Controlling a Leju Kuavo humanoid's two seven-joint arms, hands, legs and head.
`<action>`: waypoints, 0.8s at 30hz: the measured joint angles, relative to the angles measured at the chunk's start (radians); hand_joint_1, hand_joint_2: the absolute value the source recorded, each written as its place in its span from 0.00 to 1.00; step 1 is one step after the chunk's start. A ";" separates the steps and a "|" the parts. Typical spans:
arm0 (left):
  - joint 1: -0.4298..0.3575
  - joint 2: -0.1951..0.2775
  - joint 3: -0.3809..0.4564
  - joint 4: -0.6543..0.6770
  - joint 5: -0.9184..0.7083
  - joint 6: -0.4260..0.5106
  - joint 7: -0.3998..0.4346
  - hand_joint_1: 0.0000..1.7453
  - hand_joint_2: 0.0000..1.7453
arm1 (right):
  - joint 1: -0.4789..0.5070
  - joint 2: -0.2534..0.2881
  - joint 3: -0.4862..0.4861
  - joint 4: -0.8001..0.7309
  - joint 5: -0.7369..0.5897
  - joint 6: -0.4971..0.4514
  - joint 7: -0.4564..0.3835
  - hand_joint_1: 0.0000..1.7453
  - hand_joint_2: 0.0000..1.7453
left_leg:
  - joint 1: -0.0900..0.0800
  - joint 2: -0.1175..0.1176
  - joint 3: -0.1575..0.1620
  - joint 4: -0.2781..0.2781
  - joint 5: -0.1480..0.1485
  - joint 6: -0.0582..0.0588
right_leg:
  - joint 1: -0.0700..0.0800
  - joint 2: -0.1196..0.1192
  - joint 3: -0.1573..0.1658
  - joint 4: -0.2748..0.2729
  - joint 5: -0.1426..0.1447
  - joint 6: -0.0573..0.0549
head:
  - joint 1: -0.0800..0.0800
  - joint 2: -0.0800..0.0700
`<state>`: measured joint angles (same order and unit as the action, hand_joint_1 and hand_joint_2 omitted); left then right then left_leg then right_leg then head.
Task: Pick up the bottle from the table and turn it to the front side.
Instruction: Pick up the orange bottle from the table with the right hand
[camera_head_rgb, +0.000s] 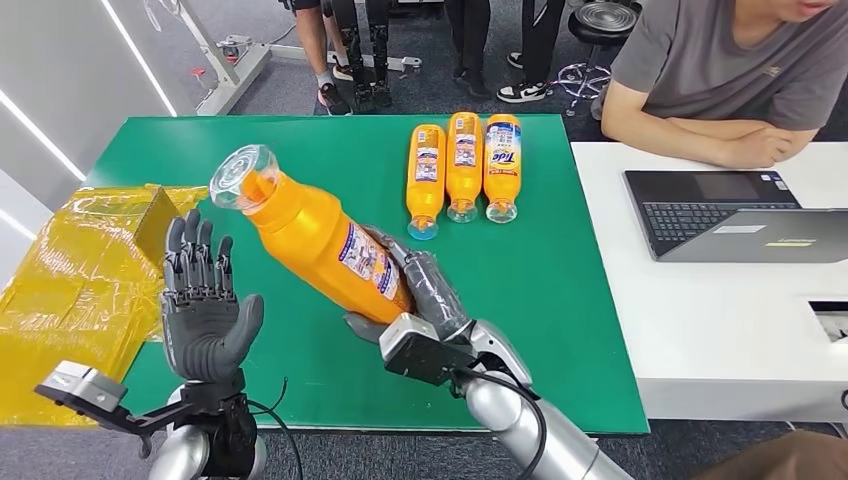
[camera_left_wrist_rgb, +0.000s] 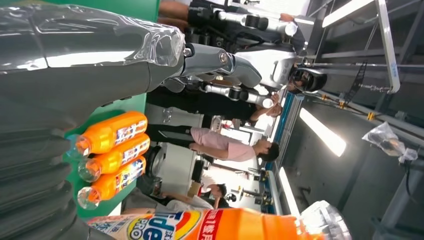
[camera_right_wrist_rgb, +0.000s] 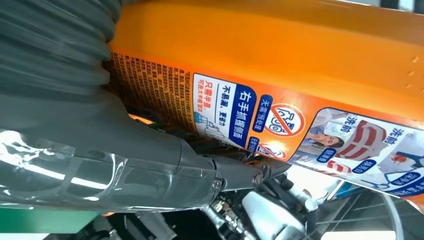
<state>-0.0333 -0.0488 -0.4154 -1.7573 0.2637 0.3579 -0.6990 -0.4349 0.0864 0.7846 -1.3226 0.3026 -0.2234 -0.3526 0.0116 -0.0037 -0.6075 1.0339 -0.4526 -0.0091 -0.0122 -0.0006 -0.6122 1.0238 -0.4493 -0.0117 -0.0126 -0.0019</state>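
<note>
Starting left of the bottle, your left hand (camera_head_rgb: 205, 310) stands upright with its palm open and fingers apart, holding nothing, just beside the bottle's neck end. The bottle (camera_head_rgb: 320, 240) is lifted off the green table (camera_head_rgb: 560, 300), tilted with its clear cap (camera_head_rgb: 243, 176) up and away from you, and your right hand (camera_head_rgb: 420, 290) grips it round the lower body. Judge it a stiff plastic bottle, apparently full of orange liquid and so fairly heavy toward the base; the glossy label (camera_head_rgb: 365, 262) looks slippery, so keep your hold low on the body and, if you pass it over, have the left hand take the shoulder below the cap. Right of the bottle, three similar bottles (camera_head_rgb: 463, 165) lie side by side on the table, caps toward you, all seemingly full.
</note>
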 joint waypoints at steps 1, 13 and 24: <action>-0.003 0.000 -0.001 0.004 0.000 -0.003 0.002 0.00 1.00 | -0.002 0.001 0.003 0.000 0.000 0.006 0.001 1.00 1.00 | 0.000 0.000 0.000 0.000 0.000 0.000 | 0.000 0.000 0.000 0.000 0.000 0.000 | 0.000 0.000; -0.022 -0.004 -0.002 0.039 -0.003 -0.073 0.036 0.00 1.00 | 0.018 -0.005 0.016 -0.010 0.065 0.080 0.051 1.00 1.00 | 0.000 0.000 0.000 0.000 0.000 0.000 | 0.000 0.000 -0.001 0.000 0.000 0.000 | 0.000 0.000; -0.039 -0.025 -0.002 0.067 -0.021 -0.082 0.046 0.00 1.00 | 0.049 -0.010 -0.007 -0.011 0.134 0.119 0.082 1.00 1.00 | 0.000 0.000 0.000 0.000 0.000 0.000 | 0.000 0.001 -0.001 0.000 0.000 0.000 | 0.000 0.000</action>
<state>-0.0722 -0.0743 -0.4170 -1.6902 0.2425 0.2760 -0.6527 -0.3859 0.0763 0.7772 -1.3336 0.4365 -0.1048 -0.2705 0.0116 -0.0033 -0.6074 1.0341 -0.4527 -0.0092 -0.0123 0.0001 -0.6129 1.0236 -0.4493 -0.0117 -0.0126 -0.0019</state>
